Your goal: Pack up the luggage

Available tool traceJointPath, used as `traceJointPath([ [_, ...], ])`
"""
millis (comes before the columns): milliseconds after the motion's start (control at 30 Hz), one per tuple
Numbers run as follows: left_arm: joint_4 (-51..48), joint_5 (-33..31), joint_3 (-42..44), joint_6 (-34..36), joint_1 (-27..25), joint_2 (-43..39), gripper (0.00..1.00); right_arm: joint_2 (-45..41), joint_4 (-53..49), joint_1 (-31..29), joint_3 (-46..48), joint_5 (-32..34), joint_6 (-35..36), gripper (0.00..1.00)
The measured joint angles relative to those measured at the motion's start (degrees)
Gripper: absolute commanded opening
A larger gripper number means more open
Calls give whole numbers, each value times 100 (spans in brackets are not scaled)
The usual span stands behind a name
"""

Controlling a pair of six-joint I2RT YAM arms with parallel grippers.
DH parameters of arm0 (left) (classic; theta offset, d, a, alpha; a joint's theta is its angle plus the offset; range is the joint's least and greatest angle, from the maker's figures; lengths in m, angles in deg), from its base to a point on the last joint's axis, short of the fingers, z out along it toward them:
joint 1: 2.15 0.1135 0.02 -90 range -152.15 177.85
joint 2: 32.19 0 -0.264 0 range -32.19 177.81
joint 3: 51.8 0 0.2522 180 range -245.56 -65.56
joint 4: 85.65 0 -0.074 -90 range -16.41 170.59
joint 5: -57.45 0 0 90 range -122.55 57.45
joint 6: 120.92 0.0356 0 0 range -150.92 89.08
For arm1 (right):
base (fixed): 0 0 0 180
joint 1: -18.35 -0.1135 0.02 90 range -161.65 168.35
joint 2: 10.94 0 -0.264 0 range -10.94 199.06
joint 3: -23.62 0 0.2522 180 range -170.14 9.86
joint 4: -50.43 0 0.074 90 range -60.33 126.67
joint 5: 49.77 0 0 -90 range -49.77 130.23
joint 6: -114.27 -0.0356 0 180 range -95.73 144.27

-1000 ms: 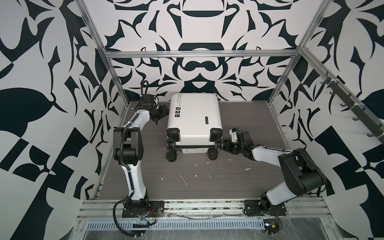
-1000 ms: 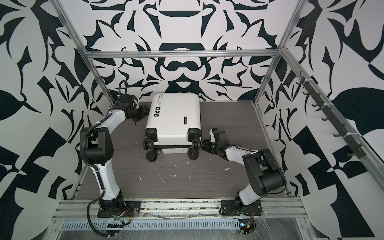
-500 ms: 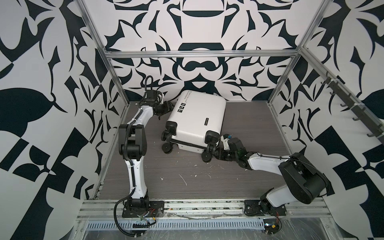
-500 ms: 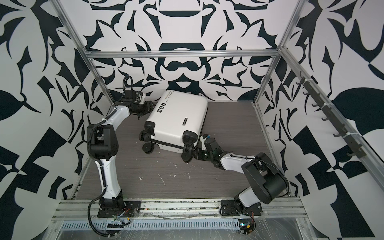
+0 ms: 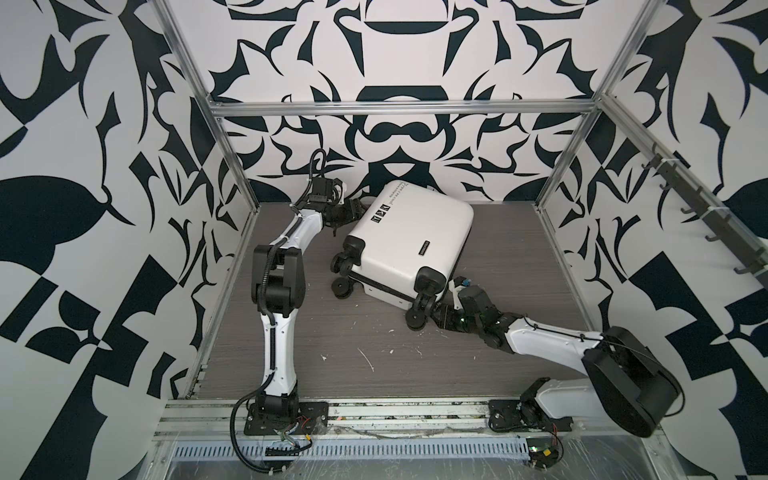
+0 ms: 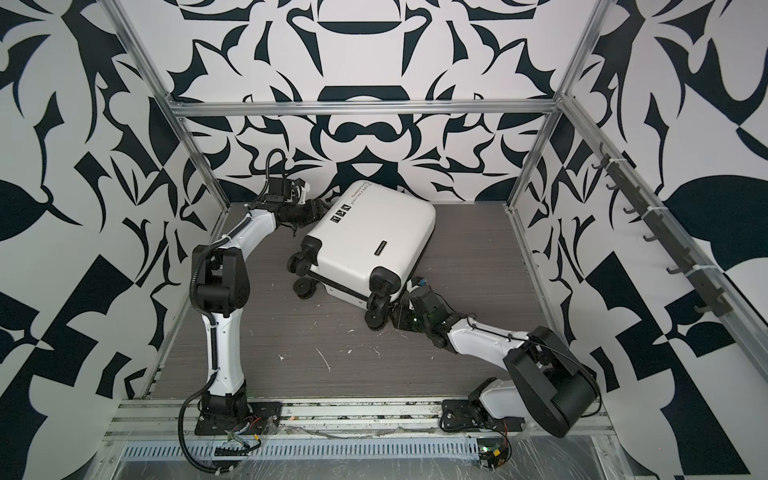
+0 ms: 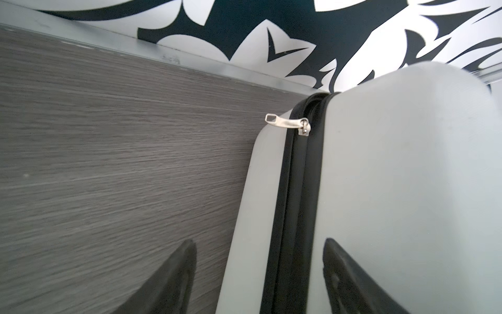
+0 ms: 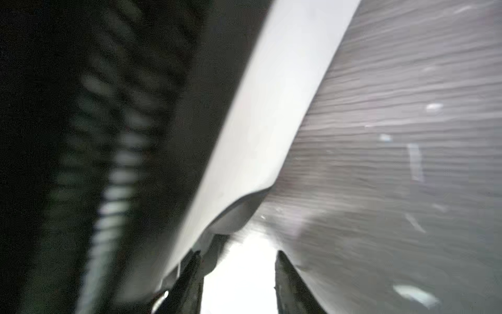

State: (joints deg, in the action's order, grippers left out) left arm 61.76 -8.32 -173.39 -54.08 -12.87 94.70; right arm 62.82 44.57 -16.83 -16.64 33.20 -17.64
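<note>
Closed white luggage point(image 5: 409, 241) has swung diagonal on the surface point(image 5: 332, 374), bringing its zipper pull point(image 7: 286, 125) before the wide-open left gripper point(image 5: 352, 210); whether the right gripper point(image 5: 436, 319) grasps anything is unclear.

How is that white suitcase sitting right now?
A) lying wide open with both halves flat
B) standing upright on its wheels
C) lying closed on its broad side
C: in both top views the luggage lies on its broad side on the table, shells together, its wheels pointing sideways.
</note>
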Motion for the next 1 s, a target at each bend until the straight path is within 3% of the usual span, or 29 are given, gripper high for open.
traceJointPath([
  [233, -50, -662, 903, -146, -57, -1215, 79, -1187, -844, 2, 33, 610, 437, 59],
  [467, 57, -988, 2076, -116, -190, -3792, 81, -1648, -1322, 238, 31, 887, 813, 61],
  [667, -98, -979, 3508, -24, -708, -5702, 82, -1891, -1569, 448, 24, 901, 940, 62],
  [833, -822, -1250, 4122, -153, -1755, -6671, 82, -2138, -1895, 501, -101, 1128, 802, 64],
  [1000, -1373, -1982, 4603, -730, -3672, -7047, 84, -2505, -2249, 511, -262, 1585, 494, 67],
])
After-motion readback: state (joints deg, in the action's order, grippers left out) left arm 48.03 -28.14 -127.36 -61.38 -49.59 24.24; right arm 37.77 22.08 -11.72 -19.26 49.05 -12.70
